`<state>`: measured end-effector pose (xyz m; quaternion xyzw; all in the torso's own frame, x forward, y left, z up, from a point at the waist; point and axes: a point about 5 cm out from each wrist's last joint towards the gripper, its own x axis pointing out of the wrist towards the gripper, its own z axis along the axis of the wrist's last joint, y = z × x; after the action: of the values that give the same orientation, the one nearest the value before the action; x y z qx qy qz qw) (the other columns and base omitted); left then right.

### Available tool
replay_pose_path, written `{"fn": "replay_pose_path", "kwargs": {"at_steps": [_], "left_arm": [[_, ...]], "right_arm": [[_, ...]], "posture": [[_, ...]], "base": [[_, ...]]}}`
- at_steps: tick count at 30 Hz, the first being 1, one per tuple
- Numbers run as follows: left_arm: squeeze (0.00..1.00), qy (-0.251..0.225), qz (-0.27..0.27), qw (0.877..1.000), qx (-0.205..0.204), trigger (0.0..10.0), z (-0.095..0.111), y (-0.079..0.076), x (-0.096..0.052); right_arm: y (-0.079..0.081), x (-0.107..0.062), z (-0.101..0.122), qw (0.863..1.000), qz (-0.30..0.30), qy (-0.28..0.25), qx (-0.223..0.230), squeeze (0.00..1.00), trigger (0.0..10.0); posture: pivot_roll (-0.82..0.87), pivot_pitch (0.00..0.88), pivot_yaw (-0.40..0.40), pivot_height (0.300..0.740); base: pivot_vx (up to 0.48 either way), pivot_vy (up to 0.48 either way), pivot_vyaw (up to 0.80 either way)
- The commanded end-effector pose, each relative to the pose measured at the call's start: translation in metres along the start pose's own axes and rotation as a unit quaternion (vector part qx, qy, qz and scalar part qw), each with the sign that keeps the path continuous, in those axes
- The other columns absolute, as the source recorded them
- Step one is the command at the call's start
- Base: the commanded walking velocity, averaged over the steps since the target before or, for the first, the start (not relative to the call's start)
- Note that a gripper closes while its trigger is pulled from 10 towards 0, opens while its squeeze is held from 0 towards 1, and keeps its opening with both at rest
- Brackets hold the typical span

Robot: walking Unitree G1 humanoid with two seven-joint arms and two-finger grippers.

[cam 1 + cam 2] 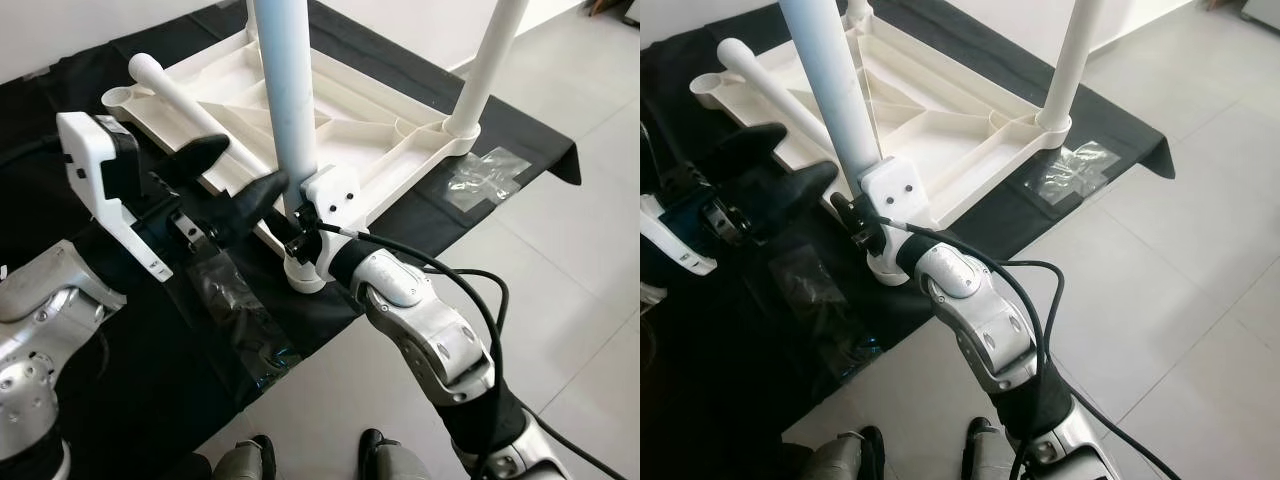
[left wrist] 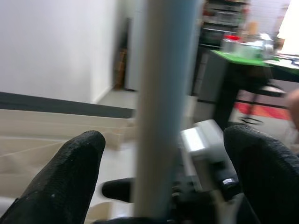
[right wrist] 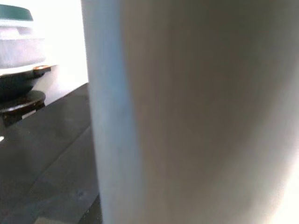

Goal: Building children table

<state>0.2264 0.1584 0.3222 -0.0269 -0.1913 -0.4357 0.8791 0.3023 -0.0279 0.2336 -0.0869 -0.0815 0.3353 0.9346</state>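
A white plastic tabletop (image 1: 400, 135) lies upside down on a black mat (image 1: 130, 340). One white leg (image 1: 290, 90) stands upright in the near corner socket (image 1: 305, 275). My right gripper (image 1: 305, 235) is shut on this leg just above the socket, and the leg (image 3: 187, 112) fills its wrist view. My left gripper (image 1: 235, 172) is open just left of the same leg, whose shaft (image 2: 163, 107) stands between the fingertips (image 2: 70, 177) without touching them. A second leg (image 1: 490, 60) stands in the right corner. A loose leg (image 1: 185, 100) lies across the tabletop.
Clear plastic wrapping (image 1: 240, 310) lies on the mat in front of the table, and another clear bag (image 1: 480, 175) lies by the right corner. Grey tile floor (image 1: 560, 290) spreads to the right. My feet (image 1: 375, 445) stand at the mat's near edge.
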Motion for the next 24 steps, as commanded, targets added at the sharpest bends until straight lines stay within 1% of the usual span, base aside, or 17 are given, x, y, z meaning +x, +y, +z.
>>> {"fn": "replay_pose_path", "kwargs": {"at_steps": [1, 2, 4, 7, 9, 10, 12, 18, 20, 21, 22, 24], "left_arm": [[0.0, 0.007, -0.038, 0.999, -0.004, 10.0, 0.005, -0.005, 0.006], [0.0, 0.007, -0.038, 0.999, -0.004, 10.0, 0.005, -0.005, 0.006], [0.0, 0.01, -0.028, 1.0, 0.003, 10.0, 0.005, -0.003, 0.014], [0.0, 0.01, -0.028, 1.0, 0.003, 10.0, 0.005, -0.003, 0.014], [0.0, 0.012, 0.005, 1.0, 0.012, 10.0, 0.004, 0.004, 0.024], [0.0, 0.012, 0.005, 1.0, 0.012, 10.0, 0.004, 0.004, 0.024], [0.0, 0.002, 0.02, 1.0, 0.005, 10.0, 0.006, 0.009, 0.031], [0.0, -0.002, 0.03, 1.0, 0.002, 10.0, 0.007, 0.013, 0.038], [0.0, -0.003, 0.034, 0.999, -0.004, 10.0, 0.007, 0.015, 0.043], [0.0, -0.004, 0.03, 1.0, -0.009, 2.9, 0.006, 0.014, 0.046], [0.0, -0.003, 0.026, 1.0, -0.012, 0.0, 0.006, 0.014, 0.047], [0.0, 0.0, 0.024, 1.0, -0.01, 0.0, 0.005, 0.013, 0.048]], "right_arm": [[0.015, 0.002, -0.034, 0.996, 0.037, 0.079, -0.002, 0.0, 10.0], [0.015, 0.002, -0.034, 0.996, 0.037, 0.079, -0.002, 0.0, 10.0], [0.02, 0.004, -0.034, 0.996, 0.049, 0.076, 0.001, 0.0, 10.0], [0.02, 0.004, -0.034, 0.996, 0.049, 0.076, 0.001, 0.0, 10.0], [0.025, 0.006, -0.034, 0.996, 0.058, 0.07, 0.006, 0.0, 10.0], [0.025, 0.006, -0.034, 0.996, 0.058, 0.07, 0.006, 0.0, 10.0], [0.028, 0.007, -0.033, 0.996, 0.064, 0.064, 0.01, 0.0, 10.0], [0.03, 0.009, -0.032, 0.996, 0.067, 0.06, 0.012, 0.0, 10.0], [0.031, 0.011, -0.032, 0.996, 0.068, 0.056, 0.013, 0.0, 10.0], [0.031, 0.011, -0.032, 0.996, 0.069, 0.055, 0.014, 0.0, 10.0], [0.031, 0.011, -0.033, 0.996, 0.069, 0.054, 0.014, 0.0, 10.0], [0.031, 0.012, -0.033, 0.996, 0.069, 0.054, 0.014, 0.0, 10.0]], "posture": [[0.09, 0.216, 0.004, 0.74], [0.09, 0.216, 0.004, 0.74], [0.09, 0.211, 0.005, 0.74], [0.09, 0.211, 0.005, 0.74], [0.09, 0.208, 0.007, 0.74], [0.09, 0.208, 0.007, 0.74], [0.09, 0.204, 0.011, 0.74], [0.1, 0.201, 0.013, 0.74], [0.1, 0.197, 0.017, 0.74], [0.1, 0.197, 0.019, 0.74], [0.1, 0.197, 0.019, 0.74], [0.1, 0.197, 0.019, 0.74]], "base": [[0.0, 0.0, 0.0], [0.0, 0.0, 0.0], [0.0, 0.0, 0.0], [0.0, 0.0, 0.0], [0.0, 0.0, 0.0], [0.0, 0.0, 0.0], [0.0, 0.0, 0.0], [0.0, 0.0, 0.0], [0.0, 0.0, 0.0], [0.0, 0.0, 0.0], [0.0, 0.0, 0.0], [0.0, 0.0, 0.0]]}}
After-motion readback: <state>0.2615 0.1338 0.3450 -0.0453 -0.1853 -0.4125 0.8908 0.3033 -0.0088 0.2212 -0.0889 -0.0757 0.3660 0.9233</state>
